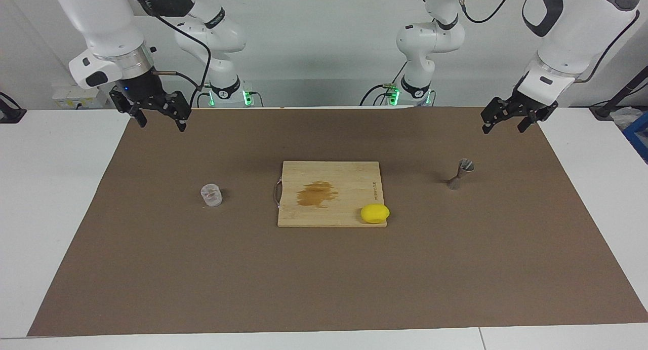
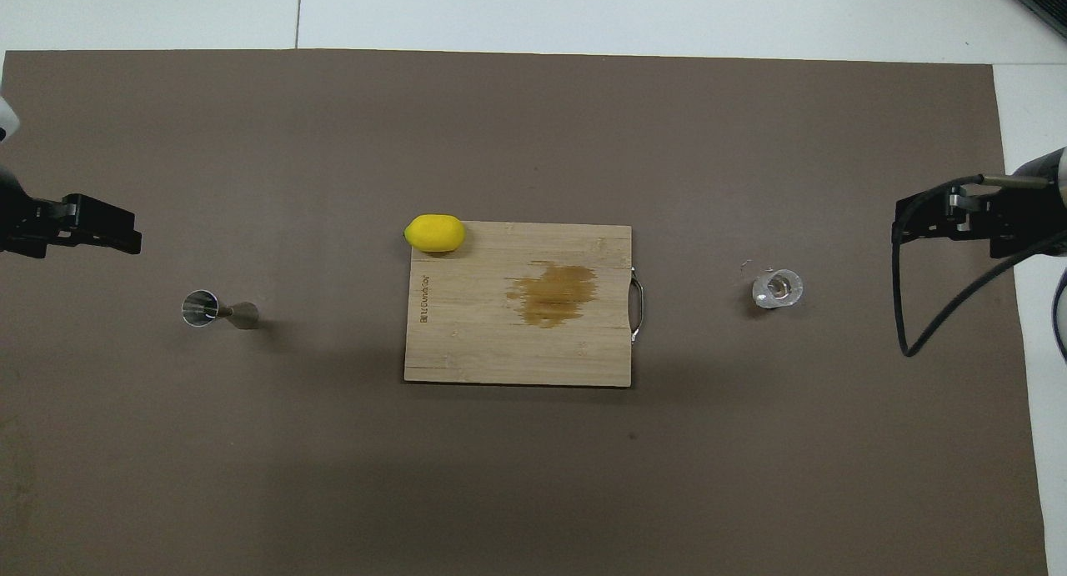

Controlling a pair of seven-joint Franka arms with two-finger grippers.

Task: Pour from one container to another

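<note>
The small clear squat cup point(image 1: 211, 195) stands upright on the brown mat toward the right arm's end of the table; it also shows in the overhead view point(image 2: 777, 288). The steel hourglass jigger point(image 1: 460, 173) stands upright toward the left arm's end and shows in the overhead view too point(image 2: 218, 309). My right gripper point(image 1: 160, 122) hangs open and empty in the air over the mat near its edge, well apart from the cup. My left gripper point(image 1: 504, 127) hangs open and empty over the mat's edge at its own end, apart from the jigger.
A wooden cutting board point(image 1: 349, 178) with a brown stain and a metal handle lies in the middle of the mat point(image 1: 324, 279), between cup and jigger. A yellow lemon point(image 1: 375, 213) lies on the board's corner nearest my left gripper.
</note>
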